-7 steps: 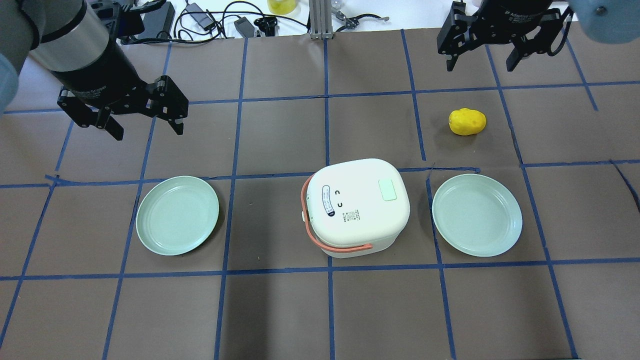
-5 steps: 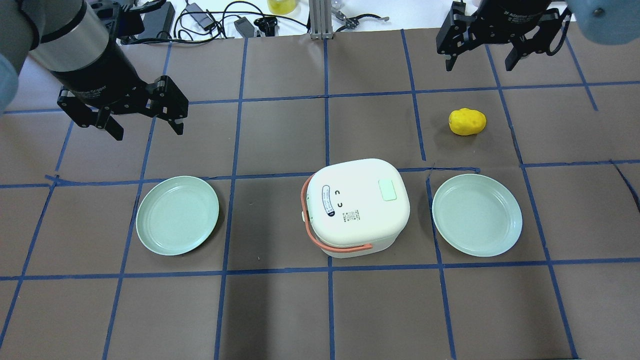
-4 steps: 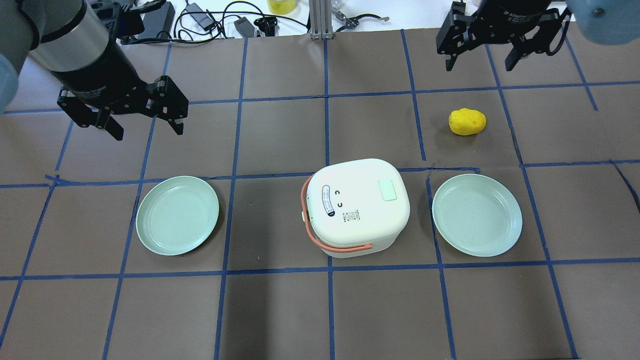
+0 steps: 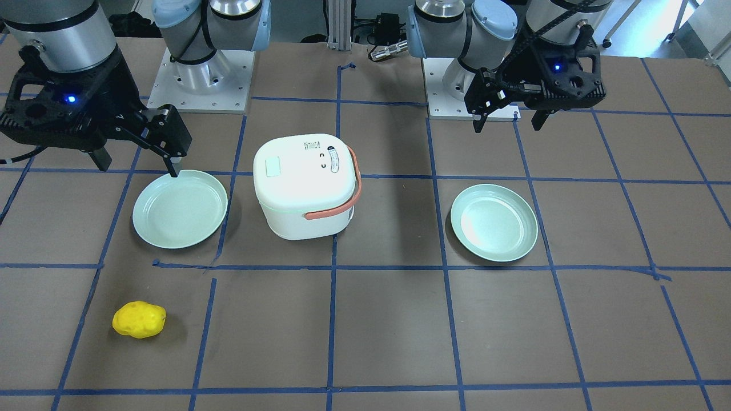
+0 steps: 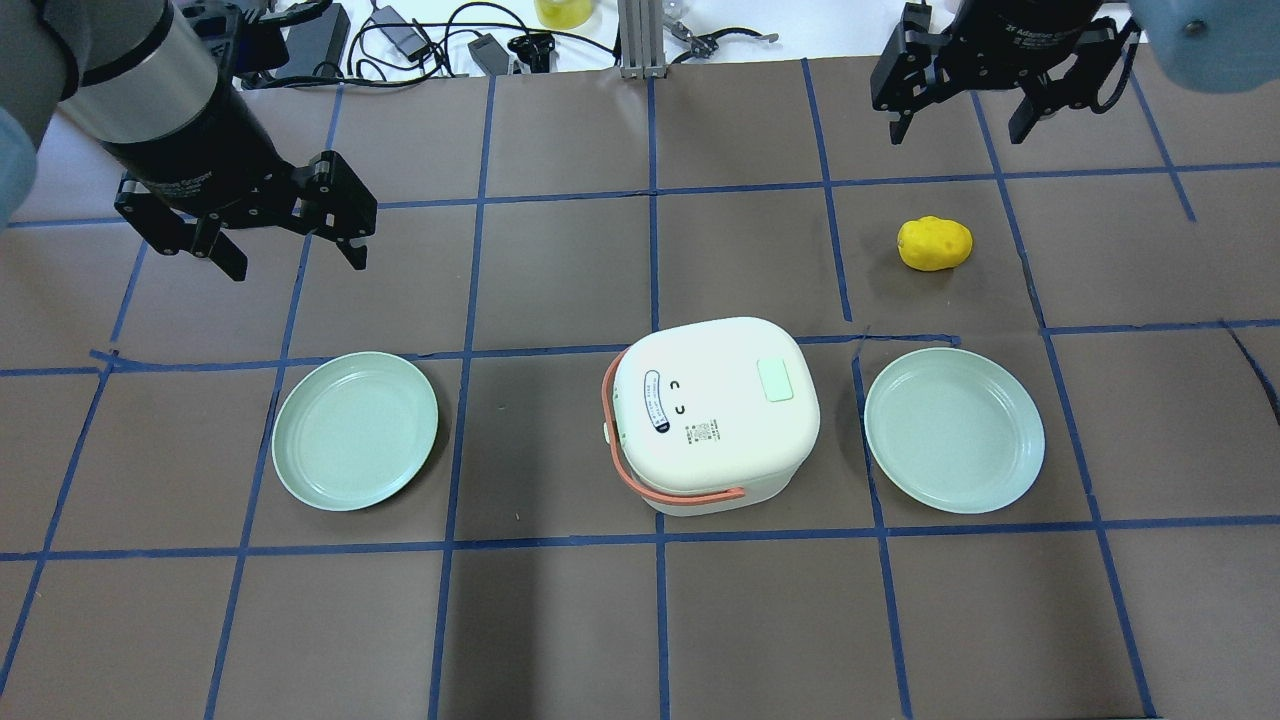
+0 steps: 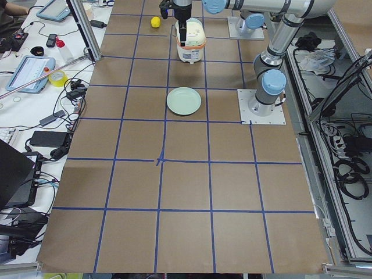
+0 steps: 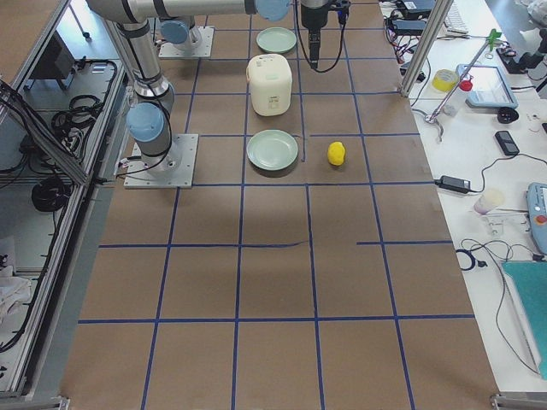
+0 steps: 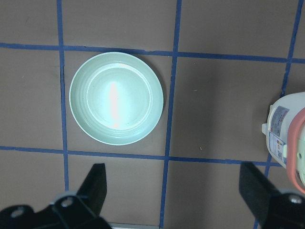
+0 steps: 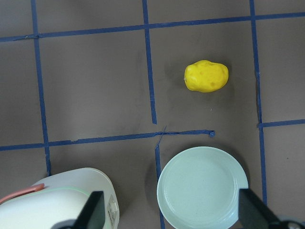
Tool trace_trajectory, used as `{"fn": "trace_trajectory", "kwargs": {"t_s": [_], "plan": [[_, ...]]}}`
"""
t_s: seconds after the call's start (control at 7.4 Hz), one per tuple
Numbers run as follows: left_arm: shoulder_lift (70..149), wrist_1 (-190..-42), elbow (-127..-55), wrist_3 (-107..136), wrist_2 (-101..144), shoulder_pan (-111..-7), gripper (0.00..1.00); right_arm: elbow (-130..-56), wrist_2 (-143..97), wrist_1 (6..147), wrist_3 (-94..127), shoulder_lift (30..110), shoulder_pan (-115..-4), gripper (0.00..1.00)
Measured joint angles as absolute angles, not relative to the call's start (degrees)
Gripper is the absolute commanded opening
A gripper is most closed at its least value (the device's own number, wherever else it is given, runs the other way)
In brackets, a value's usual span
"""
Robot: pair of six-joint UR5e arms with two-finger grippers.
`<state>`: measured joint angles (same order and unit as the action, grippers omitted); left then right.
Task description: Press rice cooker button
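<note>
The white rice cooker (image 5: pixel 712 415) with an orange handle stands mid-table, lid shut; it also shows in the front view (image 4: pixel 302 185). Its pale green button (image 5: pixel 775 380) sits on the lid's right side, opposite the hinge, and shows in the front view too (image 4: pixel 273 166). My left gripper (image 5: pixel 295 262) is open and empty, high over the far left of the table, well away from the cooker. My right gripper (image 5: pixel 958 135) is open and empty at the far right, beyond the cooker. The right wrist view shows the cooker's edge (image 9: pixel 62 200), the potato and the right plate.
Two pale green plates lie either side of the cooker, the left plate (image 5: pixel 355 430) and the right plate (image 5: pixel 953 430). A yellow potato (image 5: pixel 934 243) lies behind the right plate. Cables and tools lie along the table's far edge.
Almost nothing: my right gripper has shifted very slightly. The left gripper, the cooker, the plates and the potato have not moved.
</note>
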<state>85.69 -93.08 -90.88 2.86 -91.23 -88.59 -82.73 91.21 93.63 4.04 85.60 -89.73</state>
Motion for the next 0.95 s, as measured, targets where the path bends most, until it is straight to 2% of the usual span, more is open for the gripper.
{"fn": "trace_trajectory", "kwargs": {"t_s": [0.14,0.27,0.41,0.95], "plan": [[85.7,-93.1,-90.9,2.8,-91.2,-88.6,1.0,-82.9,91.2,93.6,4.1,85.6,-89.8,0.69],[85.7,-93.1,-90.9,2.8,-91.2,-88.6,1.0,-83.1,91.2,93.6,4.1,85.6,-89.8,0.5],[85.7,-93.1,-90.9,2.9,-91.2,-88.6,1.0,-83.3,91.1,93.6,4.1,85.7,-89.9,0.36],[85.7,-93.1,-90.9,2.8,-91.2,-88.6,1.0,-84.2,89.3,92.9,4.7,85.8,-90.6,0.19]]}}
